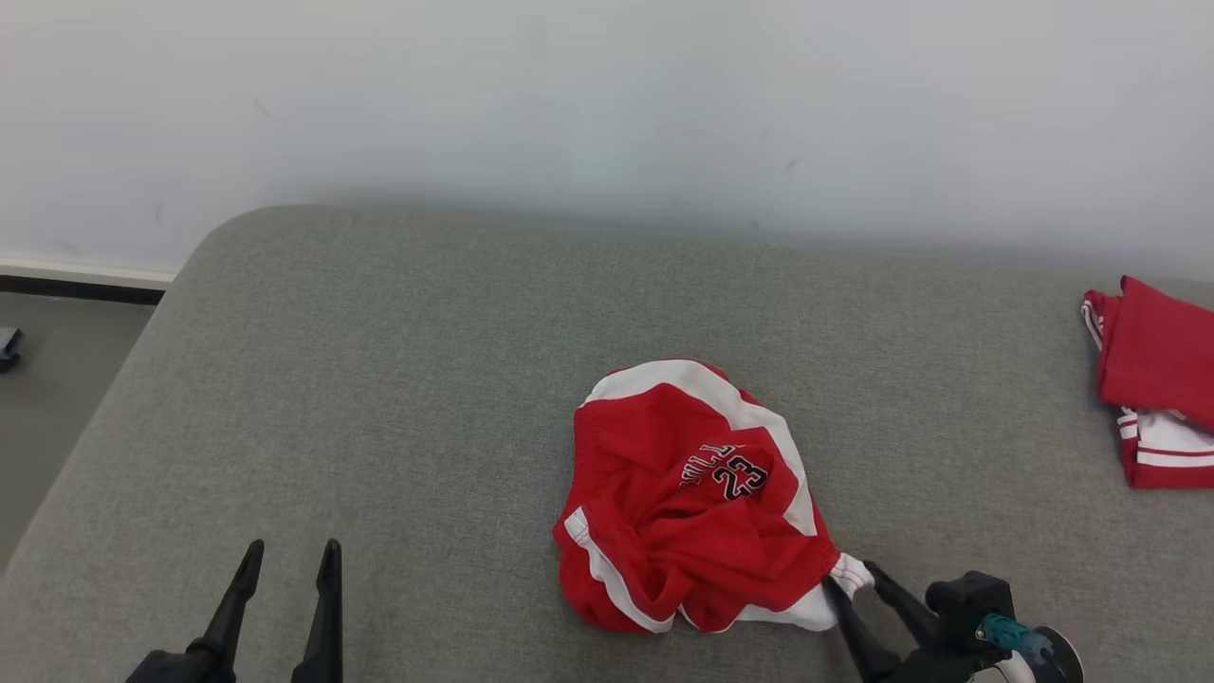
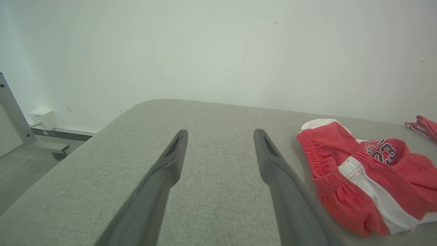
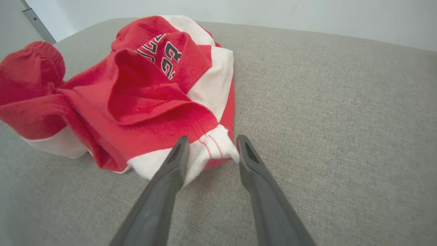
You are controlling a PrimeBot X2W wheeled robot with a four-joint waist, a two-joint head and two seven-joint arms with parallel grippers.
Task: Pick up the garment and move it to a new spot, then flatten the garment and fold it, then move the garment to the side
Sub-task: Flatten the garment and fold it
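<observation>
Head: garment (image 1: 683,493) crumpled, middle of cushion (image 1: 379,332).
Left wrist: left gripper (image 2: 221,133) spread, empty, over cushion.
Right wrist: right gripper (image 3: 212,138) unclenched, straddling garment's white hem.
Step, I judge: pickup; next I pinch hem, lift.

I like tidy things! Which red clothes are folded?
The red pile at the right edge is folded flat; the shorts in the middle, marked 23, lie crumpled in a heap.

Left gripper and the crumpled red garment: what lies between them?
Nothing: the head view shows bare grey cushion between the left gripper and the garment.
</observation>
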